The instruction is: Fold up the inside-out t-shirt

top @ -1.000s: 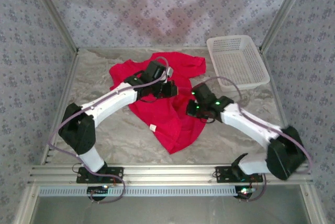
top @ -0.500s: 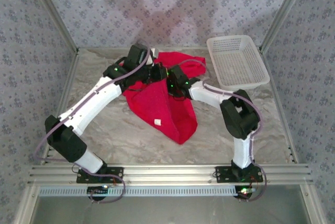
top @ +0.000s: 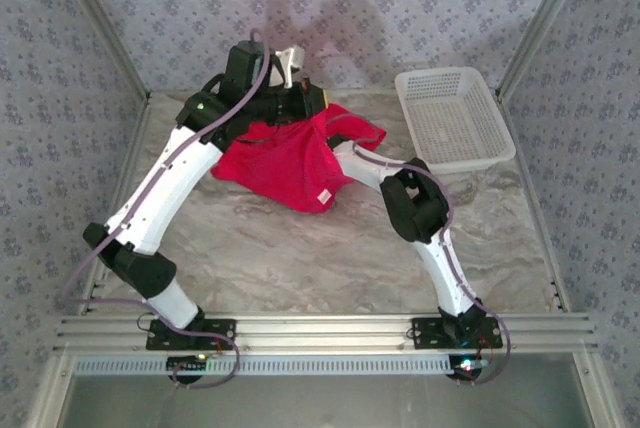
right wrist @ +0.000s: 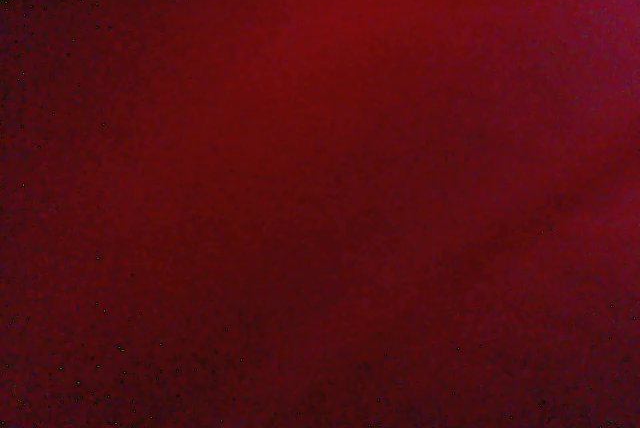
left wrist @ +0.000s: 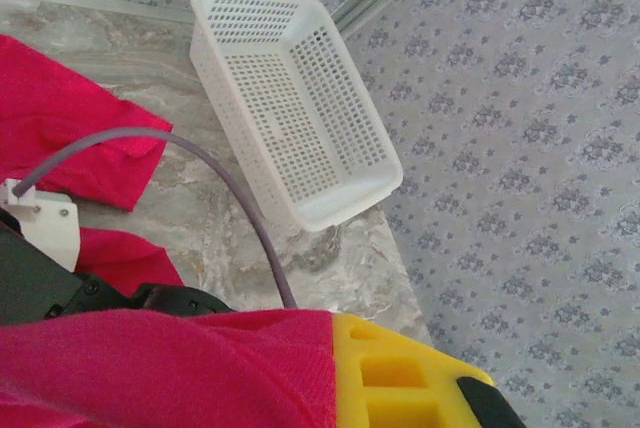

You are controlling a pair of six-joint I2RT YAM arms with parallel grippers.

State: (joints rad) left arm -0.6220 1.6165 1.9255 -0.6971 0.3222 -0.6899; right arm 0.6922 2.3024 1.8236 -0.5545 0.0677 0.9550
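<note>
a marbled worktop (top: pixel 300 258) walled in small-flowered paper (top: pixel 400 8): the soft crimson t-shirt (top: pixel 290 163) hangs bunched at the far edge, centre, pinched in the closed left hand (top: pixel 300 101). the right hand (top: pixel 335 143) is buried in cloth, grip unreadable. a white lattice basket (top: pixel 455 118) sits at the far right corner.

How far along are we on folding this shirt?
Nothing folded yet: the t-shirt hangs bunched. In hand: left gripper pinches it, lifted at the far edge, right arm reaching under the cloth. Left: spreading flat, every fold.
</note>
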